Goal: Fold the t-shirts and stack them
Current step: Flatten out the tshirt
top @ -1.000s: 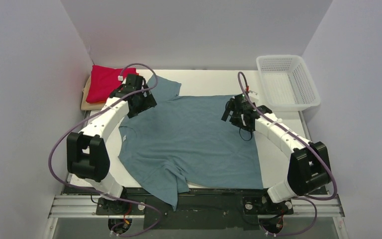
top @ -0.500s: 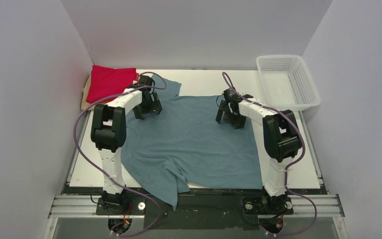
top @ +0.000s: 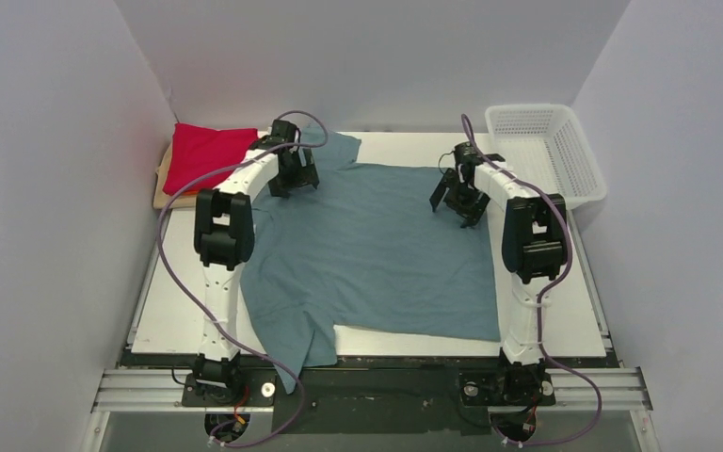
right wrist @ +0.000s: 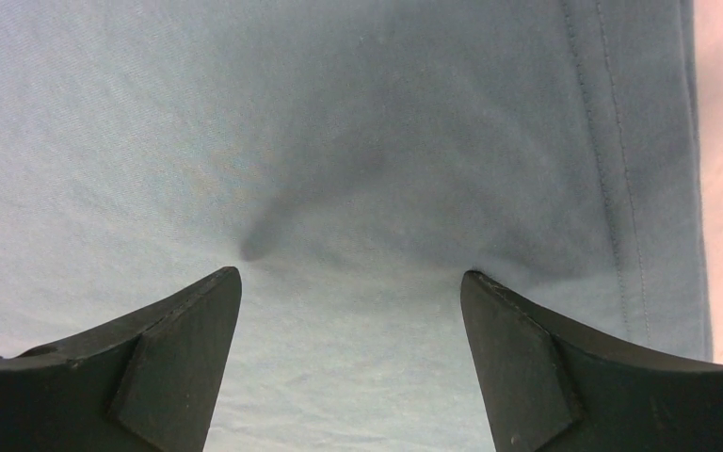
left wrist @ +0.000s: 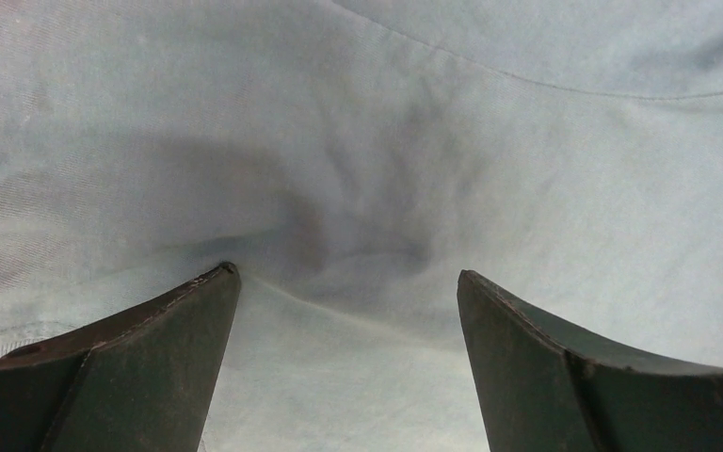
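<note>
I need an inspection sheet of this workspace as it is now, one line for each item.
Surface: white table, partly covered by cloth.
Job's things: large teal-blue cotton t-shirt spread flat, one sleeve over the near edge; folded red t-shirt on a beige one, far left corner.
Clutter: white plastic mesh basket, far right corner.
Grippers: left gripper and right gripper open, tips on the teal shirt's far part.
Cables: purple cables loop along both arms.
Surroundings: plain pale walls on three sides.
</note>
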`<action>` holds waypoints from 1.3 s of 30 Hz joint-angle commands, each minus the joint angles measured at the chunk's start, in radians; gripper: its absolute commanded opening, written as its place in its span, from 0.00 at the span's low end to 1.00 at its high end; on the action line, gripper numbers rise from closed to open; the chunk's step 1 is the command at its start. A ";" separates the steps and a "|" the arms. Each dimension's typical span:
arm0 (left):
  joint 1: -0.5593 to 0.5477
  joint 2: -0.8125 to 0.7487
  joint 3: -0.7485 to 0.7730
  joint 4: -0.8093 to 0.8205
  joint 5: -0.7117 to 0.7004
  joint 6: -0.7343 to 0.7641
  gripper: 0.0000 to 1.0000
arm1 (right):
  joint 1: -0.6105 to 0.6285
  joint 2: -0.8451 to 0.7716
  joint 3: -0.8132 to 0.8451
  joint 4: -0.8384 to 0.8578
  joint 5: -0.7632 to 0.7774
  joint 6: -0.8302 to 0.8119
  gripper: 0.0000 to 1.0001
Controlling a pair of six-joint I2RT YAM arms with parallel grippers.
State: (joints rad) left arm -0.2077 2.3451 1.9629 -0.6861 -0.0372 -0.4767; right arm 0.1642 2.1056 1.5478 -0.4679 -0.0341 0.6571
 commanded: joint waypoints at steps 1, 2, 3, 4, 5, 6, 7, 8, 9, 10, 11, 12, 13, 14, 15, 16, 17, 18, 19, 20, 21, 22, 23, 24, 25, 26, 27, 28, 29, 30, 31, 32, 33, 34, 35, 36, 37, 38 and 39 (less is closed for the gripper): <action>0.003 0.133 0.195 0.000 0.093 0.049 0.97 | -0.059 0.132 0.138 -0.093 0.001 -0.006 0.82; 0.003 0.157 0.272 -0.039 0.091 0.053 0.97 | -0.064 0.160 0.189 -0.116 0.000 -0.003 0.82; 0.004 0.195 0.309 -0.055 0.091 0.055 0.97 | -0.072 0.174 0.212 -0.125 0.001 -0.003 0.82; 0.005 0.228 0.370 -0.078 0.097 0.059 0.97 | -0.075 0.198 0.259 -0.140 -0.002 0.002 0.83; 0.005 0.239 0.391 -0.082 0.105 0.062 0.97 | -0.080 0.212 0.284 -0.149 0.003 0.003 0.83; 0.004 0.255 0.416 -0.081 0.122 0.069 0.97 | -0.082 0.237 0.336 -0.174 0.012 0.003 0.83; 0.005 0.259 0.422 -0.077 0.130 0.073 0.97 | -0.084 0.249 0.361 -0.188 0.026 0.000 0.84; 0.004 0.261 0.428 -0.068 0.145 0.080 0.97 | -0.085 0.268 0.408 -0.211 0.045 -0.008 0.84; 0.005 0.261 0.430 -0.066 0.148 0.083 0.97 | -0.090 0.282 0.426 -0.229 0.062 -0.011 0.84; 0.005 0.256 0.435 -0.066 0.148 0.089 0.97 | -0.092 0.285 0.450 -0.233 0.061 -0.017 0.84; 0.005 0.251 0.435 -0.067 0.148 0.092 0.97 | -0.093 0.283 0.457 -0.236 0.054 -0.023 0.84; 0.005 0.233 0.431 -0.066 0.148 0.097 0.97 | -0.091 0.279 0.469 -0.235 0.046 -0.035 0.84; 0.004 0.224 0.429 -0.066 0.147 0.099 0.97 | -0.085 0.265 0.473 -0.235 0.044 -0.044 0.84; 0.004 0.200 0.428 -0.065 0.148 0.102 0.97 | -0.081 0.255 0.479 -0.235 0.042 -0.063 0.84; 0.003 0.186 0.429 -0.067 0.148 0.103 0.97 | -0.072 0.225 0.478 -0.237 0.042 -0.071 0.84; 0.003 0.158 0.433 -0.076 0.149 0.103 0.97 | -0.068 0.208 0.472 -0.238 0.042 -0.081 0.84; 0.000 0.140 0.434 -0.088 0.151 0.102 0.97 | -0.059 0.164 0.452 -0.239 0.042 -0.085 0.84; -0.001 0.097 0.427 -0.095 0.152 0.100 0.97 | -0.048 0.137 0.438 -0.239 0.048 -0.092 0.85; -0.007 0.070 0.400 -0.106 0.144 0.094 0.97 | -0.042 0.079 0.401 -0.239 0.055 -0.096 0.85; -0.012 0.009 0.381 -0.113 0.136 0.087 0.97 | -0.028 0.048 0.379 -0.239 0.073 -0.102 0.86; -0.019 -0.025 0.321 -0.126 0.113 0.064 0.97 | -0.020 -0.017 0.325 -0.238 0.087 -0.103 0.86; -0.025 -0.100 0.284 -0.135 0.099 0.049 0.97 | -0.005 -0.051 0.295 -0.237 0.116 -0.098 0.88; -0.035 -0.189 0.184 -0.147 0.065 0.017 0.97 | 0.003 -0.127 0.219 -0.230 0.131 -0.087 0.89; -0.049 -0.237 0.118 -0.145 0.028 0.001 0.97 | 0.017 -0.164 0.172 -0.213 0.156 -0.082 0.90; -0.058 -0.344 -0.022 -0.124 0.004 -0.031 0.97 | 0.026 -0.244 0.076 -0.201 0.166 -0.065 0.90; -0.081 -0.400 -0.102 -0.108 -0.044 -0.044 0.97 | 0.041 -0.282 0.026 -0.173 0.182 -0.057 0.91; -0.094 -0.516 -0.258 -0.071 -0.065 -0.072 0.97 | 0.048 -0.362 -0.072 -0.159 0.189 -0.041 0.92; -0.128 -0.575 -0.328 -0.060 -0.108 -0.092 0.97 | 0.063 -0.401 -0.118 -0.139 0.190 -0.035 0.93; -0.147 -0.681 -0.461 -0.050 -0.132 -0.133 0.97 | 0.071 -0.473 -0.203 -0.131 0.188 -0.025 0.93; -0.198 -0.736 -0.522 -0.048 -0.180 -0.156 0.97 | 0.086 -0.542 -0.287 -0.116 0.188 -0.021 0.94; -0.227 -0.834 -0.641 -0.052 -0.203 -0.200 0.97 | 0.093 -0.578 -0.326 -0.110 0.189 -0.014 0.94; -0.281 -0.878 -0.689 -0.060 -0.237 -0.220 0.97 | 0.103 -0.648 -0.404 -0.099 0.188 -0.009 0.94; -0.307 -0.954 -0.778 -0.091 -0.249 -0.257 0.97 | 0.107 -0.680 -0.441 -0.094 0.183 -0.002 0.94; -0.357 -0.988 -0.815 -0.113 -0.267 -0.277 0.97 | 0.108 -0.747 -0.517 -0.085 0.182 0.001 0.94; -0.383 -1.047 -0.886 -0.168 -0.271 -0.321 0.97 | 0.109 -0.780 -0.555 -0.082 0.185 0.008 0.94; -0.436 -1.074 -0.955 -0.224 -0.266 -0.345 0.97 | 0.109 -0.848 -0.619 -0.081 0.188 0.012 0.94; -0.462 -1.124 -0.989 -0.250 -0.262 -0.405 0.97 | 0.108 -0.878 -0.652 -0.082 0.197 0.018 0.95; -0.525 -1.150 -1.053 -0.302 -0.257 -0.483 0.97 | 0.107 -0.941 -0.710 -0.083 0.201 0.019 0.95; -0.555 -1.194 -1.086 -0.325 -0.254 -0.540 0.97 | 0.102 -0.971 -0.736 -0.084 0.205 0.020 0.95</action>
State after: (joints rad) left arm -0.6537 1.2411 1.0294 -0.8223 -0.2379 -0.7620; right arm 0.2718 1.2716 0.9283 -0.5411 0.1207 0.6464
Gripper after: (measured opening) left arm 0.971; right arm 0.946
